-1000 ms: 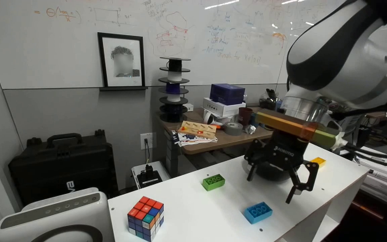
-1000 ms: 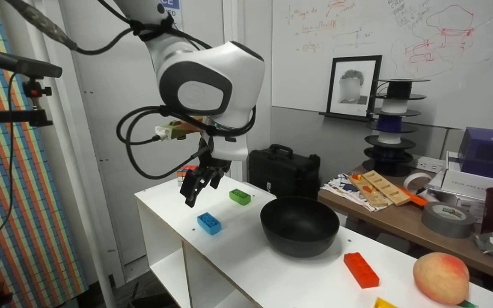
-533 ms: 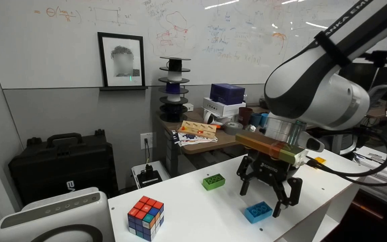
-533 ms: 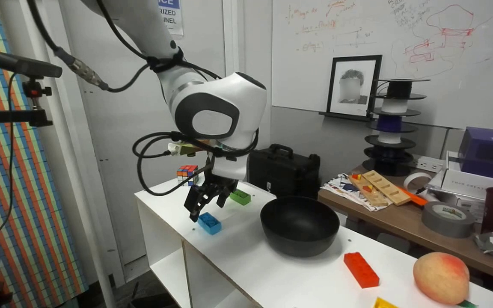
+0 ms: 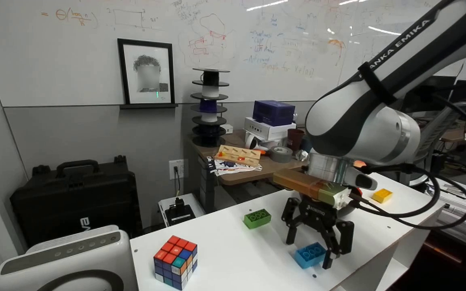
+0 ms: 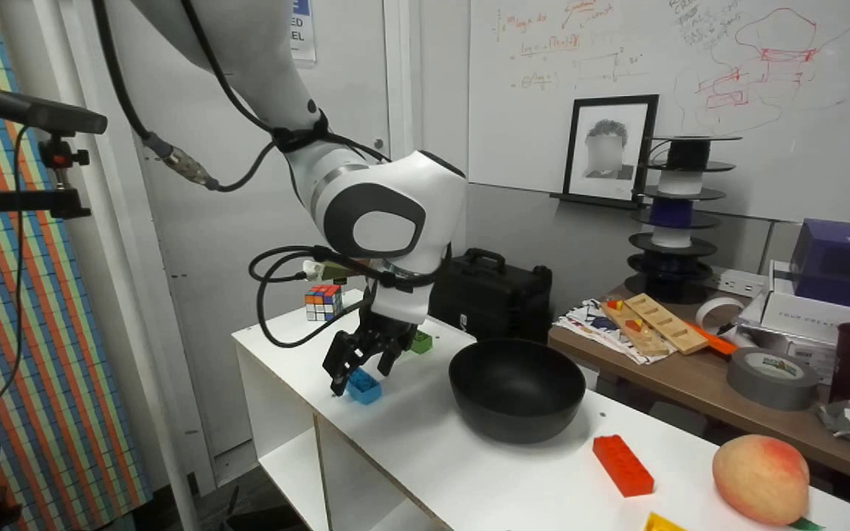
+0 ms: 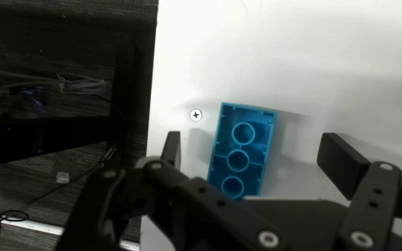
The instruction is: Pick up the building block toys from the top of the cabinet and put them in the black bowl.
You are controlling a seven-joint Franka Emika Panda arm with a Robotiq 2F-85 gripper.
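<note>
The blue block (image 5: 310,256) lies hollow side up near an edge of the white cabinet top (image 5: 233,250). It also shows in an exterior view (image 6: 366,392) and the wrist view (image 7: 246,146). My gripper (image 5: 308,254) is open and empty, low over the blue block; in the wrist view (image 7: 251,150) its fingers are on either side, apart from it. The green block (image 5: 257,218) lies a little away and is partly hidden by the gripper in an exterior view (image 6: 422,341). The yellow block (image 5: 382,195) lies farther off. The black bowl (image 6: 517,398) stands upright on the cabinet, its visible inside empty.
A puzzle cube (image 5: 175,262) stands at one end of the cabinet. A red block (image 6: 623,465) and an orange peach-like ball (image 6: 761,479) lie beyond the bowl. The cabinet's edge drops off close to the blue block. A cluttered brown desk (image 6: 587,352) stands behind.
My open gripper has come down to low over the blue block. The blocks and the bowl have not moved.
</note>
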